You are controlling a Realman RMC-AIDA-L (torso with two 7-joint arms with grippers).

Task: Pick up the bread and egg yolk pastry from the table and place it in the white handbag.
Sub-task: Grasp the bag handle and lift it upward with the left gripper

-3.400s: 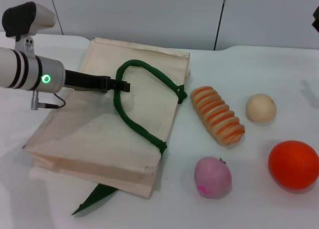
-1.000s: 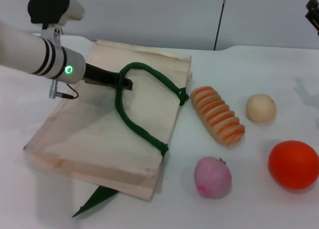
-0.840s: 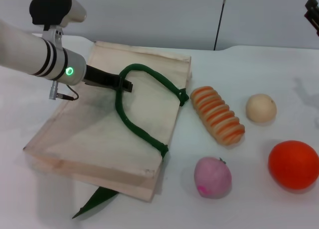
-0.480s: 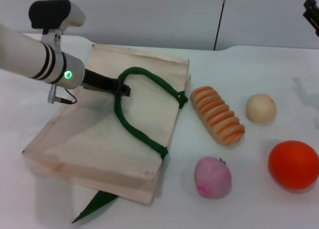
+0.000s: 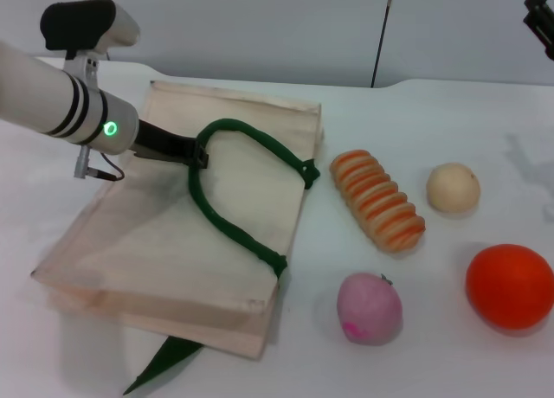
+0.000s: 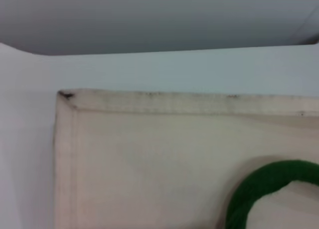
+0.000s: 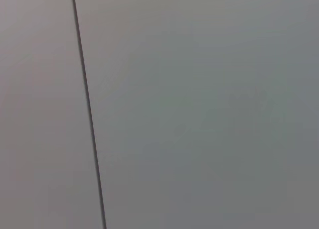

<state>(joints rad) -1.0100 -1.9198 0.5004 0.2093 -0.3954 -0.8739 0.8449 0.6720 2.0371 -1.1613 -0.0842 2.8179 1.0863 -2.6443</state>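
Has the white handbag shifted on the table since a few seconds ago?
Yes. The white handbag has slid toward the robot's left, away from the bread, which stayed put; the left tool is at its green handle.

bread access: striped orange-and-cream ridged loaf lay open from above
left flank: cream cloth tote bag just beside
front: pink round fruit near

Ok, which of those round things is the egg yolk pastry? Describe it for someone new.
Start at the white handbag on the table's left, then go right past the striped bread. The egg yolk pastry sits just beyond it: the smallest ball, smooth pale beige, unlike the bright orange ball and pink fruit nearer the robot.
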